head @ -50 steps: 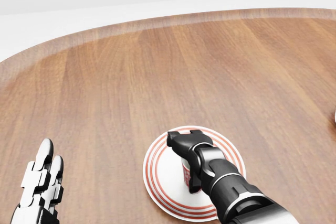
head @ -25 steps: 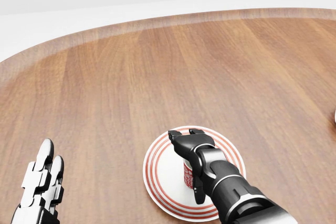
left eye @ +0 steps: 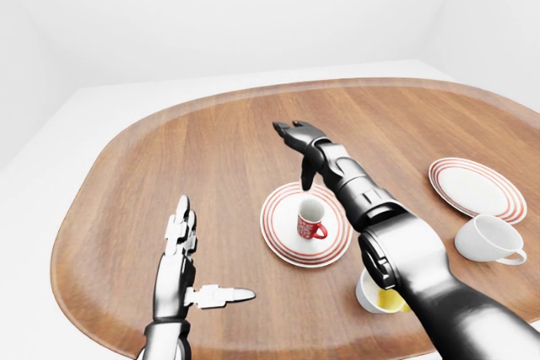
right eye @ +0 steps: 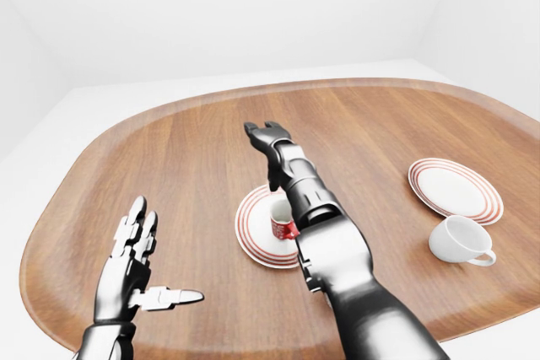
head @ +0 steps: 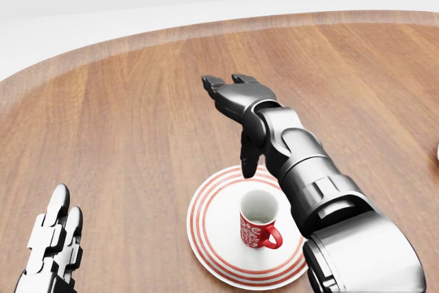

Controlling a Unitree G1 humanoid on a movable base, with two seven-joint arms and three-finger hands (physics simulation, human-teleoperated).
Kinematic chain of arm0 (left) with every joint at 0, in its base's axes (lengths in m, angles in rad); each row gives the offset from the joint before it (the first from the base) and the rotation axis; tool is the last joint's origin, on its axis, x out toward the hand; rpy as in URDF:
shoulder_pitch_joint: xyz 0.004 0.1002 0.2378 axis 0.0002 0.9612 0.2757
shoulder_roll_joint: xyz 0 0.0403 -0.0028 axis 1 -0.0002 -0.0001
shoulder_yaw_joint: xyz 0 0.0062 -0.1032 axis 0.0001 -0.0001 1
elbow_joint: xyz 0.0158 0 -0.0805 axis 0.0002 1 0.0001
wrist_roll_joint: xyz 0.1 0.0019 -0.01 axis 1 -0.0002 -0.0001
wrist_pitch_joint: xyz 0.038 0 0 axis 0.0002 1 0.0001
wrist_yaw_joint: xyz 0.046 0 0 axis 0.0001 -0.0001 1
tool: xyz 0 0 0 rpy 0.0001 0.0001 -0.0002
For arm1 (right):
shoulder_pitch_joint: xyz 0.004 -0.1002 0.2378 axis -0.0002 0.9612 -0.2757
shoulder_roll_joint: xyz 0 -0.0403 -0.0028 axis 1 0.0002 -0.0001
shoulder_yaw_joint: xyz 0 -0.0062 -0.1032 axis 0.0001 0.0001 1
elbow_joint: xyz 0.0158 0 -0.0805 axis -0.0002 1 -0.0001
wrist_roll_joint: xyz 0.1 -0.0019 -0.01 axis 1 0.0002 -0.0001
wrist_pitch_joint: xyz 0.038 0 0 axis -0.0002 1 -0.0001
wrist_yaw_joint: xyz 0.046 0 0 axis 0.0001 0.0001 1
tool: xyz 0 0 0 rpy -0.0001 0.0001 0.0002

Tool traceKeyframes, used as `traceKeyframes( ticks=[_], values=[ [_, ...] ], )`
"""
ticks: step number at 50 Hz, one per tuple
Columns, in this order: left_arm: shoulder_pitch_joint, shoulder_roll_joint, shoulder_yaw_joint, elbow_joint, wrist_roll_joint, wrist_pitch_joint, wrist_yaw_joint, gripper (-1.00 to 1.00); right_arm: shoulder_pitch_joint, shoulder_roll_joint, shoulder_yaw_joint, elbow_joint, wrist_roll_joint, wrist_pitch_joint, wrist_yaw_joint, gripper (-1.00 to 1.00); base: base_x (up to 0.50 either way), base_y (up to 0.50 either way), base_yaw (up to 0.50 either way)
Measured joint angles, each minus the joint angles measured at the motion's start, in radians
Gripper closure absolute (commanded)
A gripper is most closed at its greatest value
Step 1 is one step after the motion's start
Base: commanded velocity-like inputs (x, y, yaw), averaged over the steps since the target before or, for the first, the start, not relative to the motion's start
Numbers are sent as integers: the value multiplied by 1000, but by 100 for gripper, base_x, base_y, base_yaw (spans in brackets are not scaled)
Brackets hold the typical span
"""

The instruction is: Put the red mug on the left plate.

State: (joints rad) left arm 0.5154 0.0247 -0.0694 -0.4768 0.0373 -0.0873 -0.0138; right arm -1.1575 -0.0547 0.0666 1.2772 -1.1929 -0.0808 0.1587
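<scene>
On the big rounded wooden table [left eye: 211,149] everything looks pretty much sorted. Working down in size: the right hand [head: 236,111], dark metal with three fingers, hangs above the table just past the top edge of the left plate in the head view. Its fingers are spread apart and gripping nothing, one pointing down toward the plate rim but not touching it as far as I can tell. The left hand [left eye: 187,271] sits low at the left of the left-eye view, flat and splayed with its thumb sticking out sideways, also empty and well apart from the crockery.

Then the white plate with red rings [head: 216,221], the left one, and a second plate of the same kind [left eye: 477,187] far over at the right. Near that one is a plain white mug [left eye: 489,238], and a pale cup with yellow inside [left eye: 380,295] peeks out from behind the right forearm.

Smallest bit, the red mug with white pattern [head: 258,222]: it stands upright near the middle of the left plate, handle toward the lower right in the head view, nothing touching it.

So I'd say the placing is done and what's left is clearing out. To do that well, lift the right hand up and away before swinging it back, fingers kept wide, so the forearm doesn't clip the mug or that yellow cup.
</scene>
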Motion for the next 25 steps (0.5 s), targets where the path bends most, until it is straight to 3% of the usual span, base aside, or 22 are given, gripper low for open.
traceKeyframes(
  ticks=[8,25],
  values=[
    [2,0,0,-1,-1,0,0,-100,11,-49,2,-121,48,-1,34,-100,0,0,0],
    [-3,3,-7,0,6,0,6,-100,261,-188,-65,-579,110,73,191,-100,0,0,0]
  ],
)
